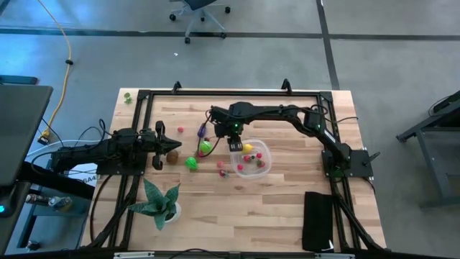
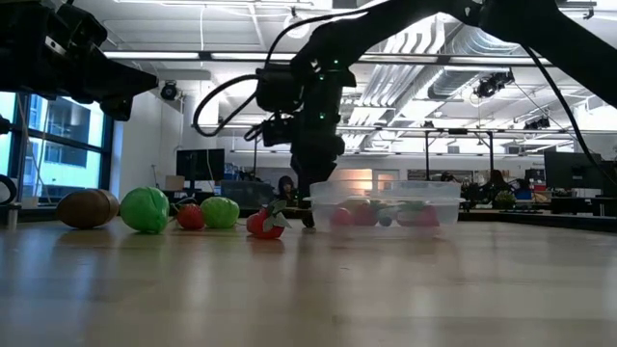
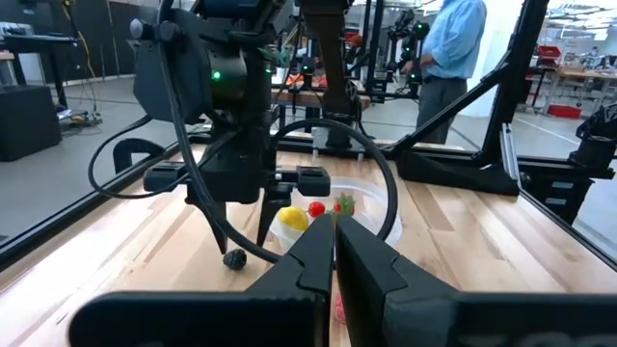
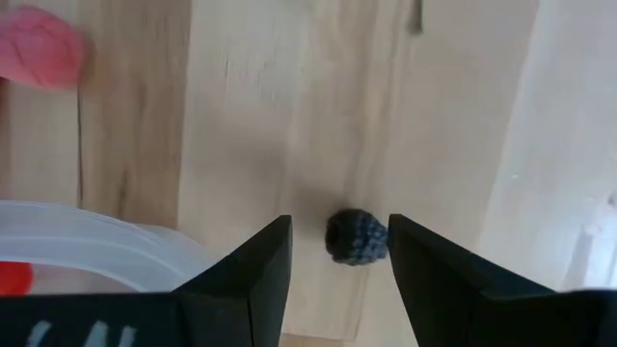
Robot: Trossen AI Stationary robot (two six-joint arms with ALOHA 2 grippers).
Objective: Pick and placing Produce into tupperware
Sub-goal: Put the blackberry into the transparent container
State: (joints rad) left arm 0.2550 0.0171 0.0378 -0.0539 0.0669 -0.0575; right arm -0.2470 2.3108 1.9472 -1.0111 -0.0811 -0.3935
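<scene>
My right gripper (image 4: 339,253) is open and points straight down at the table beside the tupperware's far-left corner. Its fingers stand on either side of a small dark berry (image 4: 357,236), which lies on the wood (image 3: 234,258). The clear tupperware (image 1: 253,160) holds yellow and red pieces (image 3: 292,218). More produce lies to its left: a bright green piece (image 1: 191,163), a brown one (image 1: 172,153), a purple one (image 1: 202,131), and small red and pink ones (image 2: 265,224). My left gripper (image 3: 335,236) is shut and raised over the table's left part (image 1: 159,146), pointing at the tupperware.
A spiky green potted plant (image 1: 159,203) stands near the table's near-left edge. A black pad (image 1: 318,219) lies at the near right. A black frame (image 1: 230,92) rims the table. A person (image 3: 448,58) stands in the room beyond.
</scene>
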